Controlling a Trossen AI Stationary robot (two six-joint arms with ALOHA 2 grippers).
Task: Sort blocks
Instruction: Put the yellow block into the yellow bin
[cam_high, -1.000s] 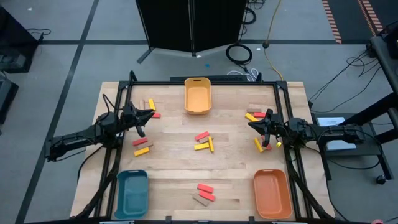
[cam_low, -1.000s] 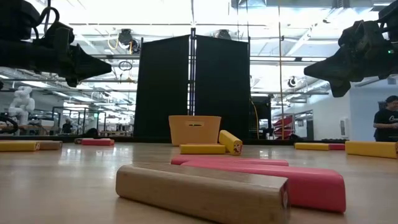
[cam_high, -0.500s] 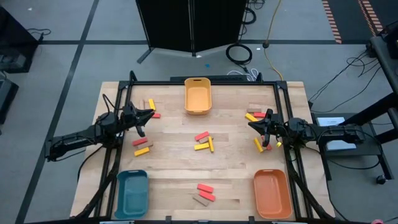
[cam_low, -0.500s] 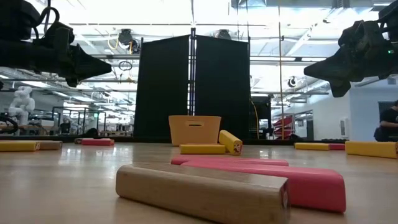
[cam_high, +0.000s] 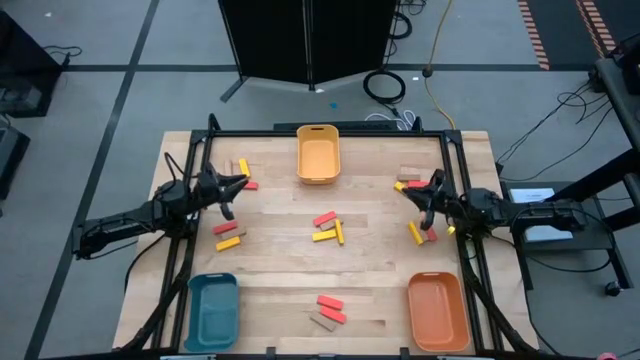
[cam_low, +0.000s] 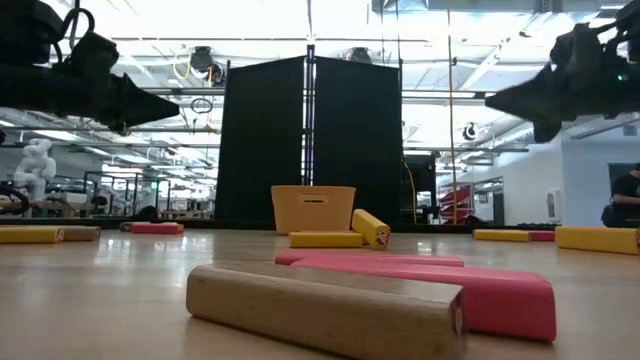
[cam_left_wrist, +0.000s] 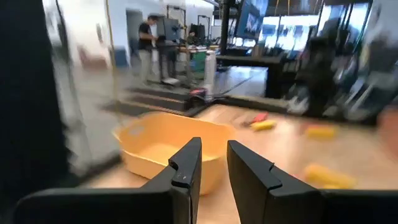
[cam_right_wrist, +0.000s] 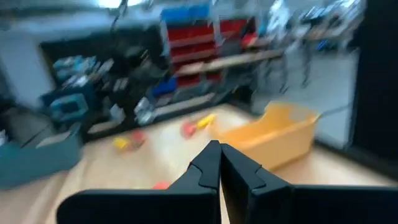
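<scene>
Black partition (cam_low: 310, 140) stands behind the wooden table (cam_high: 270, 270).

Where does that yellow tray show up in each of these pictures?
High view: yellow tray at the table's far edge, middle.
Low view: centre, in front of the black panel.
Left wrist view: lower middle, beyond the fingers.
Right wrist view: at right.
Shared landmark: the black panel behind it in the high and low views.

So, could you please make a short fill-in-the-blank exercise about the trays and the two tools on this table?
1. The tray at the table's far edge, between the two arms, is ____ in colour.
2. The teal tray lies at the near corner on the ____ arm's side.
3. The left tool holds ____.
4. The right tool's fingers are ____.

Missing words: yellow; left; nothing; shut
</scene>
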